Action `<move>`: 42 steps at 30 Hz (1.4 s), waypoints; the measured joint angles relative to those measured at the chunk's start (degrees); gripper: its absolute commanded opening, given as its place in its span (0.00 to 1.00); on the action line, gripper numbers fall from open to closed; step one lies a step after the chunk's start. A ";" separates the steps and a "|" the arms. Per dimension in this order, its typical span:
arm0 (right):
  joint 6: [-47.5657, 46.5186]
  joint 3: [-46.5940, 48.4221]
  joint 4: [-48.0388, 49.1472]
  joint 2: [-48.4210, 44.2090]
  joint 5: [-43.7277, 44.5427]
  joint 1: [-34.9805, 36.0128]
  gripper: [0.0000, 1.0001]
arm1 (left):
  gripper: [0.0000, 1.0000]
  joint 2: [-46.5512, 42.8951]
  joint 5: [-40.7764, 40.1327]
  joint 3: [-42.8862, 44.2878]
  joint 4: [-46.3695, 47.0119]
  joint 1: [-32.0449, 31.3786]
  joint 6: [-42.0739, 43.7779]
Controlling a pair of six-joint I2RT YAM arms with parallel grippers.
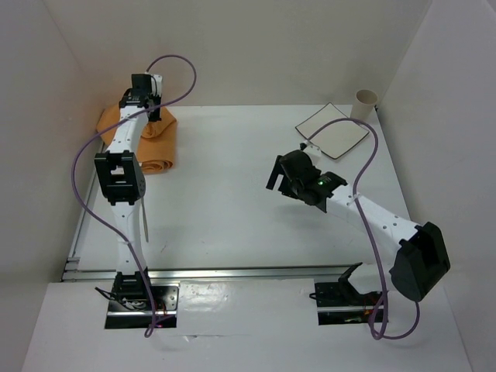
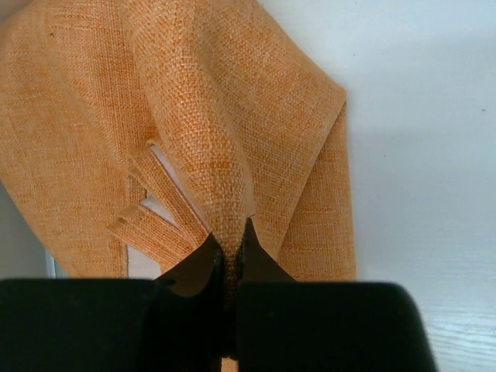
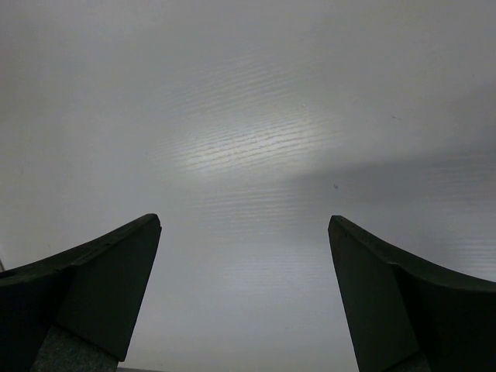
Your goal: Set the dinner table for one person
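Observation:
The dinner table is a large white tabletop with an aluminium rail along its near edge. An orange cloth placemat lies crumpled at the table's far left. My left gripper is over it and is shut on a raised fold of the placemat, pinched between the jaws. My right gripper hovers over the table's middle right, open and empty, with only bare tabletop between its fingers. A square white plate with a dark rim lies at the far right.
A beige paper cup stands at the far right corner beside the plate. A thin utensil lies near the left arm. Walls close in on the left, back and right.

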 measured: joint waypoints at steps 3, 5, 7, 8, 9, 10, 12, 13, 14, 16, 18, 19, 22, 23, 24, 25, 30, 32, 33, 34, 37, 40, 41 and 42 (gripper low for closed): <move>0.00 0.00 -0.76 -1.09 0.87 0.00 0.97 | 0.00 0.00 -0.79 0.11 -0.22 0.00 0.42; -0.20 0.00 -1.16 -2.14 1.62 0.00 0.97 | 0.00 0.07 -0.07 0.26 -0.37 0.00 0.57; -0.28 0.00 -1.31 -3.32 2.45 0.00 0.97 | 0.00 -0.22 1.62 0.26 -0.28 -0.22 0.74; -0.33 0.00 -1.36 -3.80 2.71 0.00 0.97 | 0.00 -0.50 2.64 0.24 -0.20 -0.31 1.05; -0.42 0.00 -1.40 -4.33 2.91 0.00 0.97 | 0.00 -0.98 3.45 0.11 -0.09 -0.55 1.49; -0.46 0.00 -1.46 -4.76 3.10 0.00 0.97 | 0.00 -1.77 4.04 0.00 0.00 -0.96 1.79; -0.48 0.00 -1.51 -5.46 3.52 0.00 0.97 | 0.00 -3.72 5.11 -0.02 0.33 -2.43 2.91; -0.48 0.00 -1.55 -5.73 3.65 0.00 0.97 | 0.00 -5.05 5.35 -0.02 0.61 -3.63 3.34; -0.50 0.00 -1.66 -5.97 3.72 0.00 0.97 | 0.00 -6.47 5.66 -0.02 0.87 -4.98 3.69; -0.59 0.00 -2.03 -6.56 3.89 0.00 0.97 | 0.00 -9.77 6.43 -0.02 1.25 -8.63 4.68; -0.59 -0.02 -2.82 -7.56 4.22 0.00 0.97 | 0.00 -13.11 7.02 0.04 1.38 -12.90 4.94; -0.55 -0.13 -3.23 -8.41 4.52 0.00 0.97 | 0.00 -14.69 7.65 0.28 1.29 -15.39 4.96; -0.07 -0.83 -4.98 -11.80 5.79 0.00 0.97 | 0.00 -17.99 10.05 1.81 1.03 -22.14 4.57; 0.31 -0.94 -5.88 -13.20 6.34 0.00 0.97 | 0.00 -18.93 11.15 2.36 1.05 -24.24 4.33; 0.70 -0.94 -6.82 -14.64 6.91 0.00 0.97 | 0.00 -20.06 12.26 2.62 1.07 -26.16 3.93; 1.14 -0.94 -7.61 -16.02 7.45 -0.04 0.97 | 0.00 -21.20 13.20 2.73 0.94 -27.43 2.91; 3.65 -0.98 -12.63 -22.58 10.97 -0.52 0.97 | 0.00 -25.90 17.55 5.57 -2.60 -27.65 -2.56; 4.37 -0.98 -14.80 -24.76 12.37 -0.59 0.97 | 0.00 -28.06 19.50 5.38 -4.31 -26.86 -4.61; 4.72 -0.98 -15.80 -25.86 13.09 -0.59 0.97 | 0.00 -29.51 20.39 4.68 -5.22 -26.40 -5.16; 5.05 -0.98 -16.79 -26.88 13.62 -0.59 0.97 | 0.00 -31.34 21.53 3.32 -5.88 -25.99 -5.97; 5.57 -0.98 -18.84 -29.24 14.82 -0.59 0.97 | 0.00 -37.79 25.49 -5.03 -7.72 -23.78 -6.73; 5.64 -0.98 -20.24 -30.51 15.23 -0.59 0.97 | 0.00 -39.98 28.85 -11.80 -11.67 -19.61 -6.51; 5.64 -0.98 -20.44 -30.64 15.21 -0.59 0.97 | 0.00 -39.19 29.55 -13.60 -13.11 -18.25 -5.81; 5.60 -0.98 -20.63 -30.69 15.15 -0.59 0.97 | 0.00 -37.81 30.38 -15.80 -14.32 -16.81 -4.74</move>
